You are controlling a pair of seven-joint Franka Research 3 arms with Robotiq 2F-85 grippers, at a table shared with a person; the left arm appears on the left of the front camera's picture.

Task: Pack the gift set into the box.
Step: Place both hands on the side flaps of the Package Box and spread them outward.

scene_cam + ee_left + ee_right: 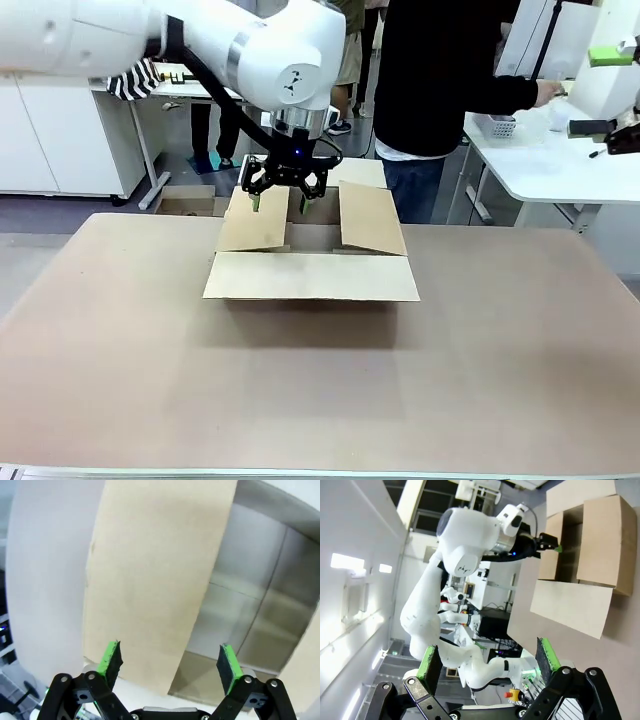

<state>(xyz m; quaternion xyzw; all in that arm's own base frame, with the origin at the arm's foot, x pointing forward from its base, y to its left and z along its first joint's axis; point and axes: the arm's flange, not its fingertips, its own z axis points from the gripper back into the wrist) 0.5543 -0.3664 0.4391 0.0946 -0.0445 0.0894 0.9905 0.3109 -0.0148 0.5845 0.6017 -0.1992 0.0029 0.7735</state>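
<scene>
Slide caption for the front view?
Left gripper, jaws open, hovers over the open cardboard box on the table.

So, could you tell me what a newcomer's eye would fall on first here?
The brown cardboard box, flaps open, sits in the middle of the table. The left gripper, on its big white arm, hangs over the box's far side, jaws open. Behind stands a person in a black top.

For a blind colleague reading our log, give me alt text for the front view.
The left gripper, jaws open, hangs over the far left part of an open cardboard box on a brown table. A person in a black top stands behind, turned toward a white side table.
</scene>
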